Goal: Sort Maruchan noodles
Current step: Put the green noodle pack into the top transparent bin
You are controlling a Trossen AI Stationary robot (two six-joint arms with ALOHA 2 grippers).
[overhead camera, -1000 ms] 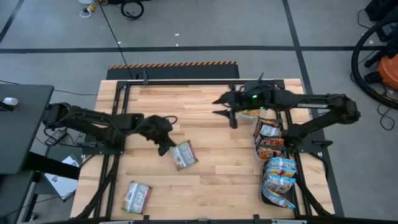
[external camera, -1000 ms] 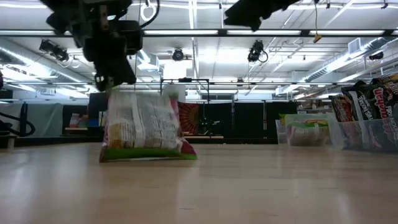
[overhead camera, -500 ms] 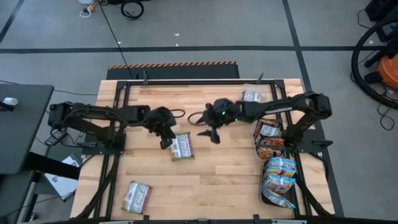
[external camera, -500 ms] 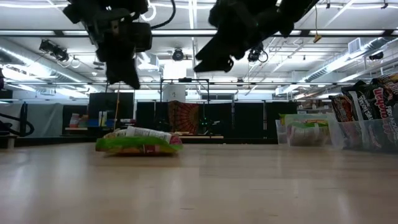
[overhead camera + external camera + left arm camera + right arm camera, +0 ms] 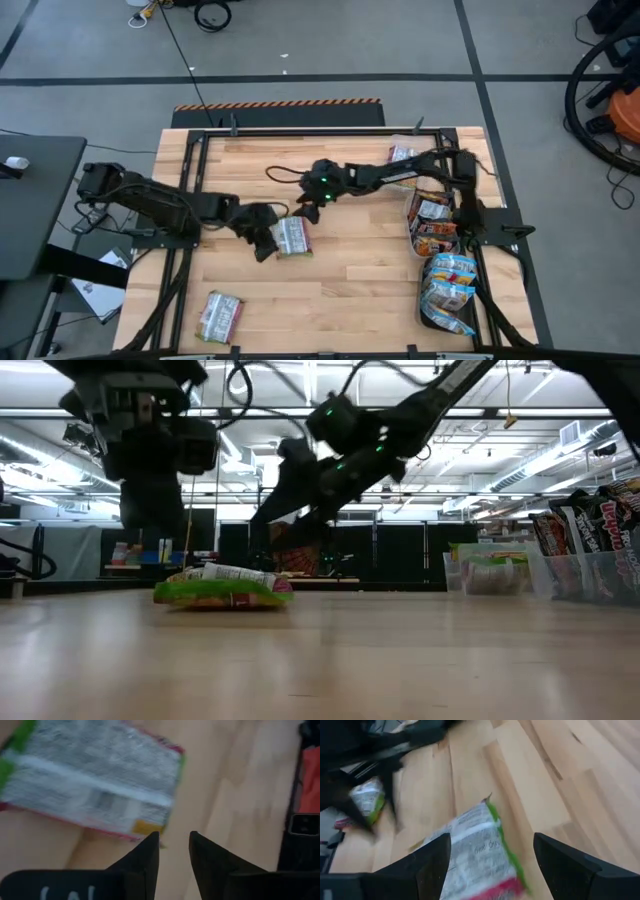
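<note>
A silver-green Maruchan noodle packet (image 5: 293, 237) lies flat on the wooden table near its middle, and shows in the low view (image 5: 222, 588) too. My left gripper (image 5: 264, 241) hovers just left of it and above it, its fingers (image 5: 174, 839) a small gap apart with nothing between them. My right gripper (image 5: 303, 208) has come down at the packet's far side. It stands wide open (image 5: 492, 847), with the packet (image 5: 477, 852) showing between and beyond its fingers, untouched. A second silver-green packet (image 5: 220, 316) lies at the near left.
Along the right edge a clear tray holds dark brown-red packets (image 5: 432, 226) and a black tray pale blue packets (image 5: 449, 290). Another packet (image 5: 404, 155) sits at the far right. Bare wood lies between the middle packet and the trays (image 5: 370, 270).
My left gripper has let go of the packet, which stood upright on its edge and has fallen flat. The gripper then came down a little at the packet's left. My right gripper has come down and leftward from the far right to the packet.
</note>
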